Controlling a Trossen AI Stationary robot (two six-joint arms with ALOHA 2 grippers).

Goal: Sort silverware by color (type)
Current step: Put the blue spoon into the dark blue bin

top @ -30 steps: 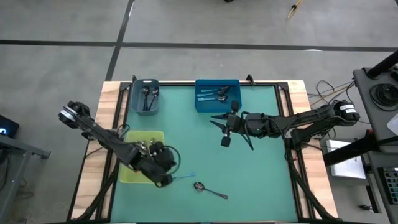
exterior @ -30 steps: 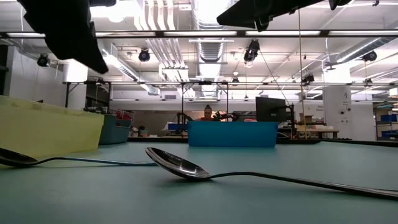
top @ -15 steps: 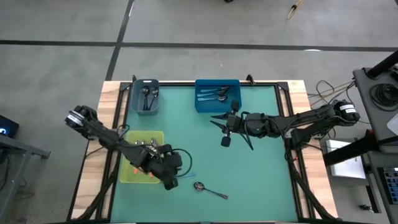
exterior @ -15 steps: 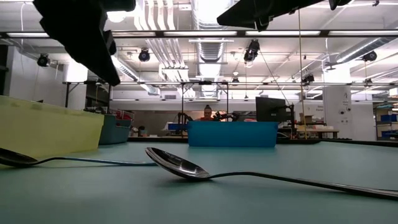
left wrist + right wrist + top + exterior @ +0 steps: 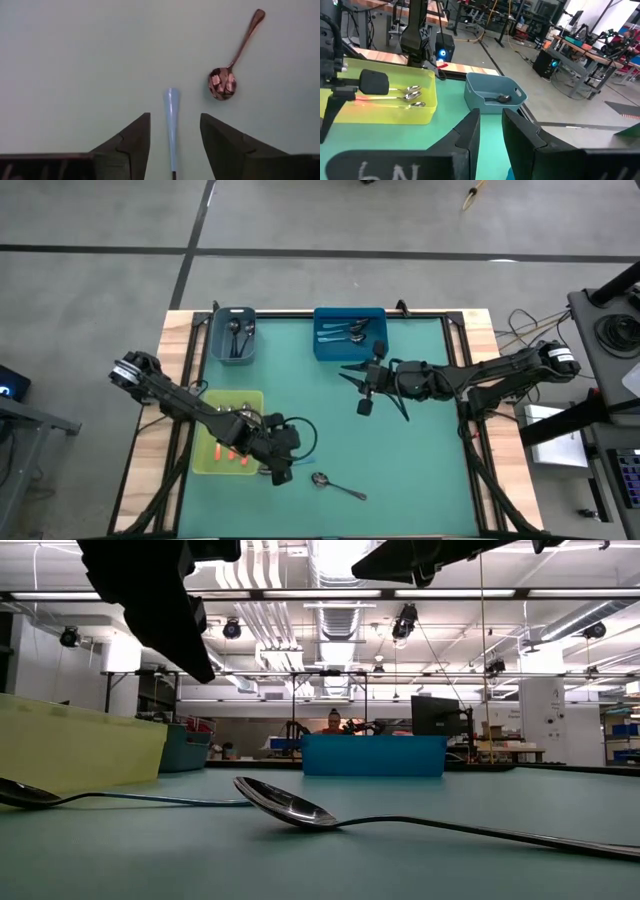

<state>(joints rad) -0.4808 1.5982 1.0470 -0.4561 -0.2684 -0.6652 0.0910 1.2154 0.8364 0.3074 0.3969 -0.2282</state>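
Observation:
A spoon with a light blue handle (image 5: 171, 125) lies flat on the green mat. My left gripper (image 5: 175, 116) hangs open over it, pointing steeply down, one finger on each side of the handle, clear of it. In the high view this gripper (image 5: 283, 468) hides most of that spoon. An all-metal spoon (image 5: 336, 486) lies on the mat just to the right, and it also shows in the left wrist view (image 5: 223, 82). My right gripper (image 5: 352, 375) waits level above the table's middle, a little open (image 5: 490, 132) and holding nothing.
A yellow-green tray (image 5: 205, 465) at the near left holds orange-handled spoons (image 5: 226, 452). A grey-blue bin (image 5: 218, 345) at the far left holds dark spoons. A blue bin (image 5: 322, 350) at the far middle holds light-blue-handled spoons. Bare mat lies to the right.
My left gripper has gone from over the yellow-green tray toward the table's right edge and now stands over the light-blue-handled spoon. The orange-handled spoons in the tray have come into view behind it. Both spoons on the mat have stayed where they were.

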